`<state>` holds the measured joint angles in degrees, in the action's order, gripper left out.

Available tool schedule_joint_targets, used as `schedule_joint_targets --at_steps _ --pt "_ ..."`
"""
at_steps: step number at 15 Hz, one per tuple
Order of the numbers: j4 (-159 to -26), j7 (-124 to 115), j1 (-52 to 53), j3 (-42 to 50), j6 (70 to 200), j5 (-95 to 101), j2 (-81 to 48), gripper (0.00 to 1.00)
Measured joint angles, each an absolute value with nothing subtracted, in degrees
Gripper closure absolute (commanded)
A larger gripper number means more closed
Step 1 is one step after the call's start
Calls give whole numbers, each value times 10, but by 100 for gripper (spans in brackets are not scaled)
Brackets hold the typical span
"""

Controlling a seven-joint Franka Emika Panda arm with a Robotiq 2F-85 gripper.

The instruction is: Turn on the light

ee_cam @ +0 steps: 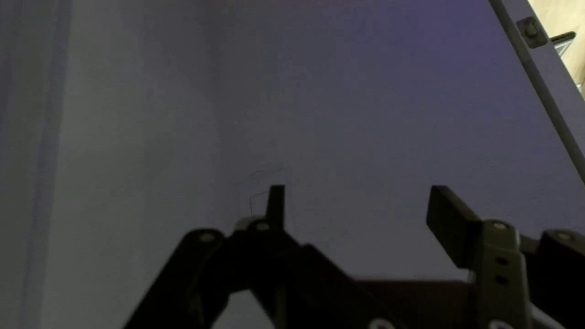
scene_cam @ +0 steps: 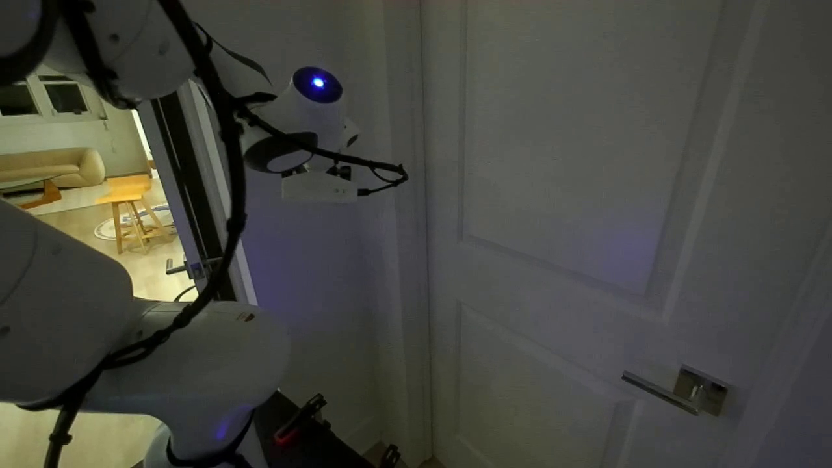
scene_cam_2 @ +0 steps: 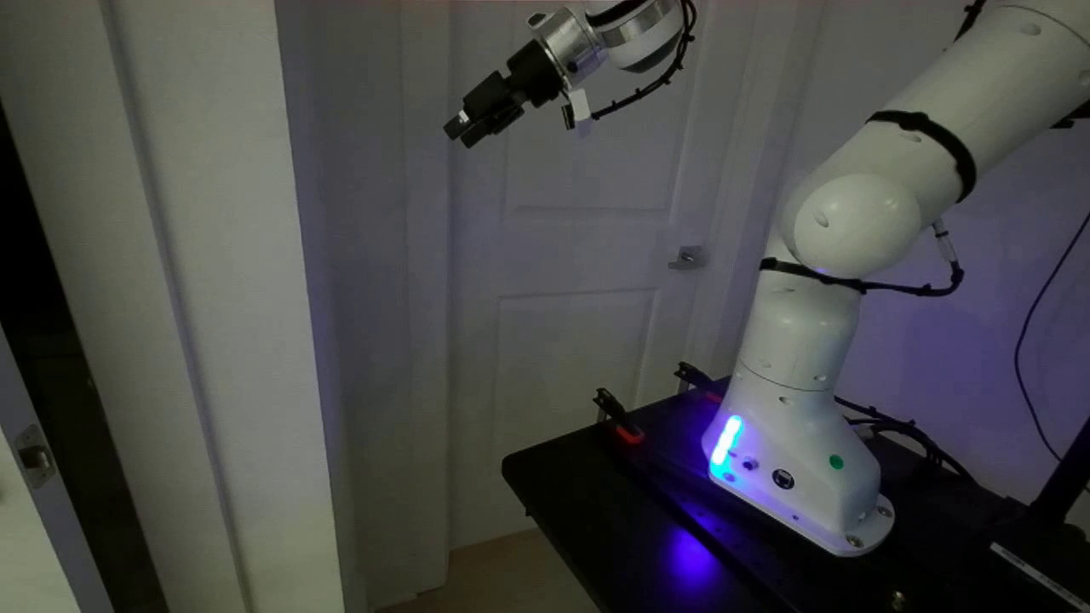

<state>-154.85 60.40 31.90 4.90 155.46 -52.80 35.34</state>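
The light switch (ee_cam: pixel 259 204) shows only as a faint pale rectangular outline on the dim wall (ee_cam: pixel 365 114) in the wrist view. It is partly hidden behind the left finger. My gripper (ee_cam: pixel 357 192) is open, with a wide empty gap between its black fingers. Its left fingertip overlaps the switch outline in this view; whether it touches the wall I cannot tell. In an exterior view my gripper (scene_cam_2: pixel 461 133) is raised high, pointing down and to the left. The switch cannot be made out in either exterior view.
A white closed door (scene_cam: pixel 559 162) with a metal handle (scene_cam: pixel 702 390) stands beside the arm. The robot base is on a black table (scene_cam_2: pixel 588 502) with clamps (scene_cam_2: pixel 617 417). A wall corner (scene_cam_2: pixel 298 298) juts out. A lit room with a wooden stool (scene_cam: pixel 130 188) shows through a doorway.
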Motion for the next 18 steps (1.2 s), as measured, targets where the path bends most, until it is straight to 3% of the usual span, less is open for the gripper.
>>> schedule_joint_targets --at_steps 7,18 --pt "-1532 675 381 92 1609 -578 299 100" --pt "-1409 921 485 218 1618 -806 135 100"
